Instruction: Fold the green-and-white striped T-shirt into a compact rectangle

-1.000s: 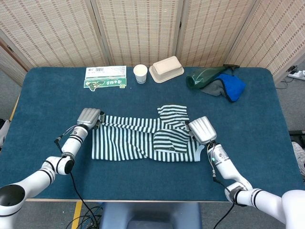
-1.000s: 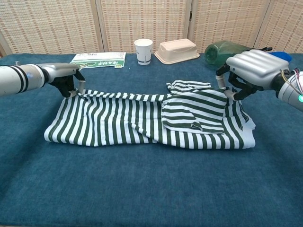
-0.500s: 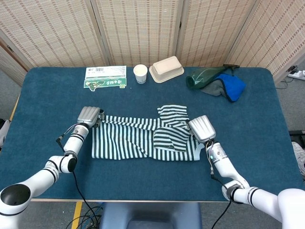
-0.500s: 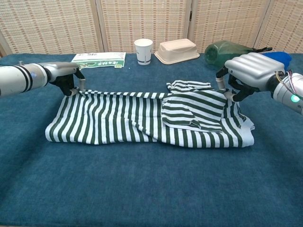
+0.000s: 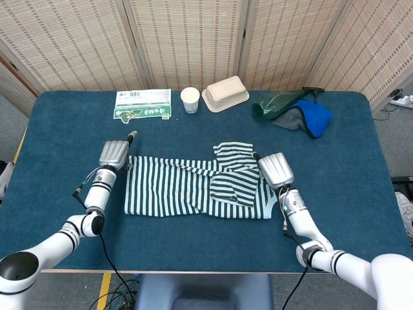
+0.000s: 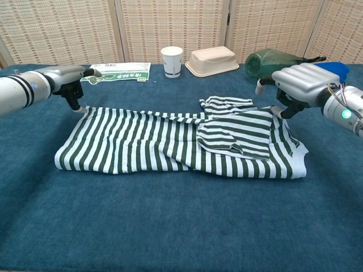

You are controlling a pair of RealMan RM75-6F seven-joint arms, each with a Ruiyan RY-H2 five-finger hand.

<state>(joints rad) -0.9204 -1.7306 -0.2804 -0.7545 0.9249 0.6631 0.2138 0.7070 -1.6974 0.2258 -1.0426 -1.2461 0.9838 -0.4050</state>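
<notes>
The T-shirt (image 5: 197, 187) lies flat at the centre of the frame on the blue desk (image 5: 58, 129), a sleeve folded over its right part. The left hand (image 5: 115, 154) hovers at the shirt's upper-left corner, fingers apart and holding nothing. The right hand (image 5: 276, 170) sits just above the shirt's right edge, released too. A cup (image 5: 190, 99) stands at the top centre

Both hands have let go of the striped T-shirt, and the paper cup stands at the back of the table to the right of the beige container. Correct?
One detail is off: the paper cup stands to the left of the beige container, between it and the green-and-white packet, as the head view shows. The rest holds: the left hand and right hand hover at the striped T-shirt edges, holding nothing.
</notes>
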